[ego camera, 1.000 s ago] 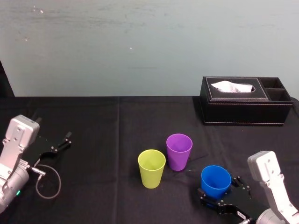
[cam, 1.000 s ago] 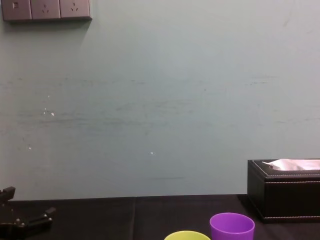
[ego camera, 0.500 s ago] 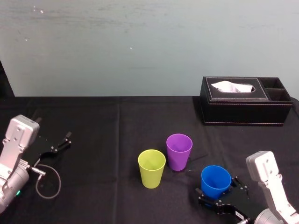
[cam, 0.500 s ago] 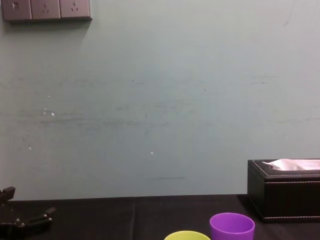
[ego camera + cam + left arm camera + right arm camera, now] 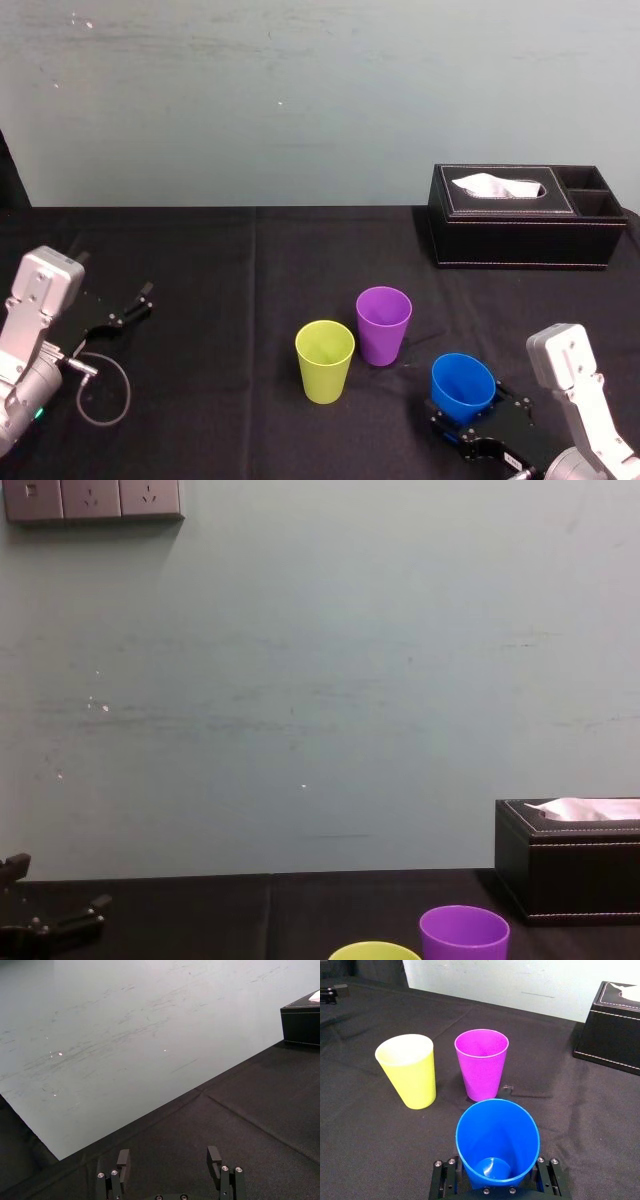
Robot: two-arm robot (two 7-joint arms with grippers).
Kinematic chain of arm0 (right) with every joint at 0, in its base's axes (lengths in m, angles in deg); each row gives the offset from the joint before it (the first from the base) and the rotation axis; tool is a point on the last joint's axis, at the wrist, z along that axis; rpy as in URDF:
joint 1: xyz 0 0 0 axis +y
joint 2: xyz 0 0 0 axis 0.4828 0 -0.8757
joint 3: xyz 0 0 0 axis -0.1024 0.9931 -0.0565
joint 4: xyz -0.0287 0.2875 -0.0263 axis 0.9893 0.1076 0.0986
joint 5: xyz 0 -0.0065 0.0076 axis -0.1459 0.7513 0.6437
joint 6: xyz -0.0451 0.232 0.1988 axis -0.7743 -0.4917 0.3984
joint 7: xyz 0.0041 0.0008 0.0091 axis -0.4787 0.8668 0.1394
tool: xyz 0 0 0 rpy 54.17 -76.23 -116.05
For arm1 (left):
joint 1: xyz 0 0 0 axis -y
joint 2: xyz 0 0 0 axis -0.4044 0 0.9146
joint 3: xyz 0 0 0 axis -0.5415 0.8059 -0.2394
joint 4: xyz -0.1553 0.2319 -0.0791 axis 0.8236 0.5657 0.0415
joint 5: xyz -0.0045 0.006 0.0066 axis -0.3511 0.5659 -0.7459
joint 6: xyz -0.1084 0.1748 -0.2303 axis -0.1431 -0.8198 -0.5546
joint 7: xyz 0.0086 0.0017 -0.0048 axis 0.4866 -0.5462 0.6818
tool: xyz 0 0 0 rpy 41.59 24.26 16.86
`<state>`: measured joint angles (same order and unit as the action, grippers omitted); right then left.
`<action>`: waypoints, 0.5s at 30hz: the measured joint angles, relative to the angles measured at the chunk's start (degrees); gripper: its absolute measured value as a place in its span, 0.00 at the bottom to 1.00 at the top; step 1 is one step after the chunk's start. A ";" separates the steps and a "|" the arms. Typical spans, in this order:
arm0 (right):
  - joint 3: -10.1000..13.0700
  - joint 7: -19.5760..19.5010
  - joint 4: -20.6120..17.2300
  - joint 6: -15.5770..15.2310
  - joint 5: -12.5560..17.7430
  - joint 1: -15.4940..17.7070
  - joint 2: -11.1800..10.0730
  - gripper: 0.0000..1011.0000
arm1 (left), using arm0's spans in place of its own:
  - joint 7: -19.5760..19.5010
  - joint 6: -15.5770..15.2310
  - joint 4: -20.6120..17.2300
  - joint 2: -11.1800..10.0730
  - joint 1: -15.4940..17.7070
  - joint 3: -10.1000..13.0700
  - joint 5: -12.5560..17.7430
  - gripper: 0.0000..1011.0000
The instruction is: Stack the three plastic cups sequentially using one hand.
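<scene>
The blue cup (image 5: 462, 385) stands upright at the near right of the black table. My right gripper (image 5: 470, 412) is shut on it, one finger pressed to each side of its lower wall. From the right wrist, the blue cup (image 5: 497, 1140) sits between the fingers (image 5: 445, 1177), with the purple cup (image 5: 481, 1062) just beyond it and the yellow-green cup (image 5: 407, 1070) beside that. The purple cup (image 5: 384, 322) and yellow-green cup (image 5: 325, 360) stand upright close together mid-table, rims up. My left gripper (image 5: 125, 305) rests open at the far left, its fingers (image 5: 122, 1159) apart with nothing between them.
A black tissue box (image 5: 525, 230) with white tissue stands at the back right, well behind the cups. A loop of cable (image 5: 105, 390) lies by the left arm. A pale wall rises behind the table's far edge.
The right gripper's fingers have drawn in from wide apart onto the blue cup's sides. The cups and the left arm have not moved.
</scene>
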<state>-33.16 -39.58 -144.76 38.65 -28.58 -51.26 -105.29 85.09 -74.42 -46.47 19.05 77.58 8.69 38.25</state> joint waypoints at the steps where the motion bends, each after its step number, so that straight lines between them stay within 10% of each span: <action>1: 0.00 0.00 0.00 0.00 0.00 0.00 0.00 0.72 | 0.00 0.00 0.00 0.00 0.00 0.00 0.00 0.99; 15: -0.37 0.34 -1.25 -3.27 -0.68 -2.67 -1.07 0.71 | 0.00 0.00 0.00 0.00 0.00 0.00 0.00 0.99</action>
<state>-33.52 -39.24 -146.02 35.38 -29.26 -53.93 -106.36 85.09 -74.42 -46.47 19.05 77.58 8.70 38.25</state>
